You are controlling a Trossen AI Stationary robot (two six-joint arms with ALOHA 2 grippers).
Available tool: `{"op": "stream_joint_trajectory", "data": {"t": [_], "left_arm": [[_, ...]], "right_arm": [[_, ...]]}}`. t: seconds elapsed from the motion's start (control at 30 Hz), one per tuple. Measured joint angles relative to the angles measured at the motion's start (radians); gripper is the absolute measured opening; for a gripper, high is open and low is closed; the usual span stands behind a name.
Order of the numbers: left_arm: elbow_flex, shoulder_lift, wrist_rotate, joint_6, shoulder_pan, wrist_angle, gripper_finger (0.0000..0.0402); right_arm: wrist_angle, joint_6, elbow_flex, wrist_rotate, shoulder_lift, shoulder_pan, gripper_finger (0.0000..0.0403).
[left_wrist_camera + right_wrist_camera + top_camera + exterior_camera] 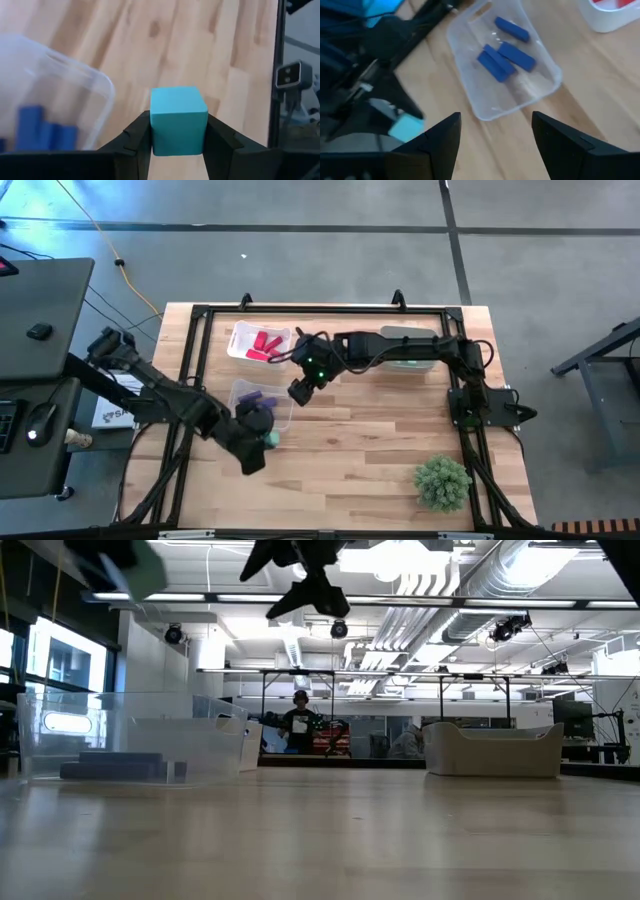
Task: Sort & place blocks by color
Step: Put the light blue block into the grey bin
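One teal block (178, 119) pinched in my left hand (177, 145), lifted above the counter (370, 450) just beside the clear bin (262, 401) of purple bars (506, 55) near the left edge; wrong colour for that bin, I reckon, so it's carried onward. Right hand (495, 137) spread wide, empty, hovering mid-counter. Red blocks (265, 344) sit binned near the far edge

Teal-green cube (178, 120) sits between black fingers (137, 137) of the left gripper (178, 145). Tabletop (380, 440) is pale wood, striped in planks, with a black frame (195, 315). Clear bin (502, 60) holds dark blue-purple bars (515, 55); white bin (258, 343) holds red blocks (266, 345); the plant-like ball (442, 481) is green.
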Motion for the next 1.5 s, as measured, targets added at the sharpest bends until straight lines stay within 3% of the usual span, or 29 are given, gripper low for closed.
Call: {"op": "stream_joint_trajectory", "data": {"t": [0.43,0.73,1.13,1.5], "left_arm": [[0.0,-0.122,-0.082,0.317,0.186,0.006,0.0115],[0.0,-0.188,-0.178,0.424,0.251,0.025,0.0115],[0.001,-0.3,-0.284,0.569,0.348,0.157,0.0115],[0.0,-0.306,-0.307,0.715,0.429,0.282,0.0115]], "right_arm": [[0.129,-0.092,0.0,-0.375,0.0,-0.095,0.0233],[0.195,-0.099,0.0,-0.552,0.0,-0.182,0.0233],[0.399,-0.012,0.0,-0.723,0.0,-0.267,0.0233],[0.475,0.09,0.0,-0.747,0.0,-0.328,0.0233]]}}
